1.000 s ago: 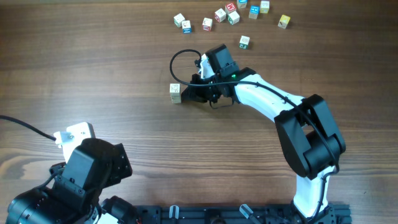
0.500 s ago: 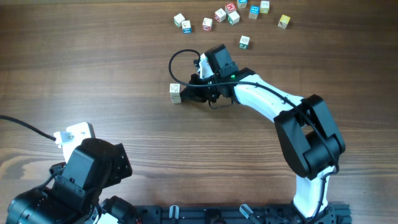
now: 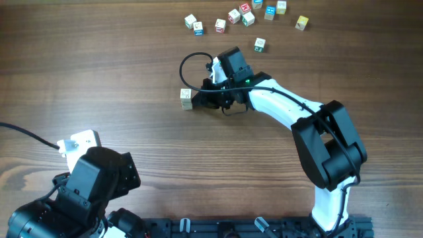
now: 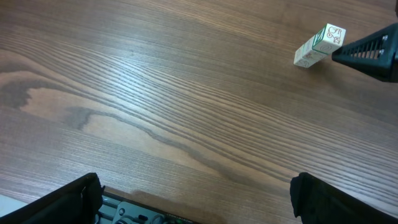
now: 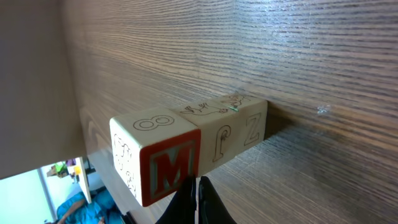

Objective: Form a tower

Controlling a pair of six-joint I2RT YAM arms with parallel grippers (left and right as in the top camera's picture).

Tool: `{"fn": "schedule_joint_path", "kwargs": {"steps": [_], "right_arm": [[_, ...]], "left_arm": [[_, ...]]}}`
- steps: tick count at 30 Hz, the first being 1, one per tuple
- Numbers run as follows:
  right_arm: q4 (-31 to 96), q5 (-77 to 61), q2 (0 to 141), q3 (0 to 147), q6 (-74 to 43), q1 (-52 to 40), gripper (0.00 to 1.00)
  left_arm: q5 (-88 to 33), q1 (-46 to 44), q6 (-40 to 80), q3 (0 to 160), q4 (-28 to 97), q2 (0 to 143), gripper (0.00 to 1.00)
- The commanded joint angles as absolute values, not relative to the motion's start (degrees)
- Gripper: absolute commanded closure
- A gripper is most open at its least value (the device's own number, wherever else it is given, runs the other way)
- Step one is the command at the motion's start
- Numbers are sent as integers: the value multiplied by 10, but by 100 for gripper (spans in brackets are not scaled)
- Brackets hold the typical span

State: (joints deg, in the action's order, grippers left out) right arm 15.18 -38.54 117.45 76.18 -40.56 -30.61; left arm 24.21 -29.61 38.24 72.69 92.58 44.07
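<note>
Standing tower [image 3: 186,99]: 3 cubes stacked upright on the worktop [image 3: 99,79].
Right tool [image 5: 198,193]: pinched closed, empty, tips just beside the tower; contact we cannot tell.
Left tool [image 4: 196,199]: spread wide, empty, well apart from the tower.
Top cube [image 5: 155,168]: we judge a sideways nudge from those closed tips could slide it off or topple the tower.
Loose cubes [image 3: 234,16]: well apart from the tower; a careless swing toward them could clip it.
</note>
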Motion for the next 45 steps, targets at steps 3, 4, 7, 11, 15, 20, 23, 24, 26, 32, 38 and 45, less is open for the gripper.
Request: {"fn": "schedule_joint_path", "kwargs": {"steps": [3,4,7,11,15,20,23,24,26,32,38,45], "right_arm": [[219,-303,1166,756,-403,-278,96],[248,-252,1150,756,-400,-267,96],[330,-107,1079,756,-400,-246,96],[412,48,968,756,-399,-245,96],[471,113,838,756,-377,-245,72],[529,137,704,756,-258,-245,0],[561,153,668,756,-186,-245,0],[572,170,659,756,-150,-245,0],[594,211,643,756,-115,-245,0],[633,267,580,756,-116,-221,0],[616,268,489,756,-87,-220,0],[355,-19,318,564,103,-19,0]], "left_arm": [[254,-293,376,726,924,440,0],[254,-293,376,726,924,440,0],[254,-293,376,726,924,440,0],[254,-293,376,726,924,440,0],[254,-293,376,726,924,440,0],[254,-293,376,726,924,440,0],[254,-293,376,726,924,440,0],[254,-293,376,726,924,440,0],[254,-293,376,726,924,440,0],[254,-293,376,726,924,440,0],[254,-293,376,726,924,440,0],[254,-293,376,726,924,440,0]]}}
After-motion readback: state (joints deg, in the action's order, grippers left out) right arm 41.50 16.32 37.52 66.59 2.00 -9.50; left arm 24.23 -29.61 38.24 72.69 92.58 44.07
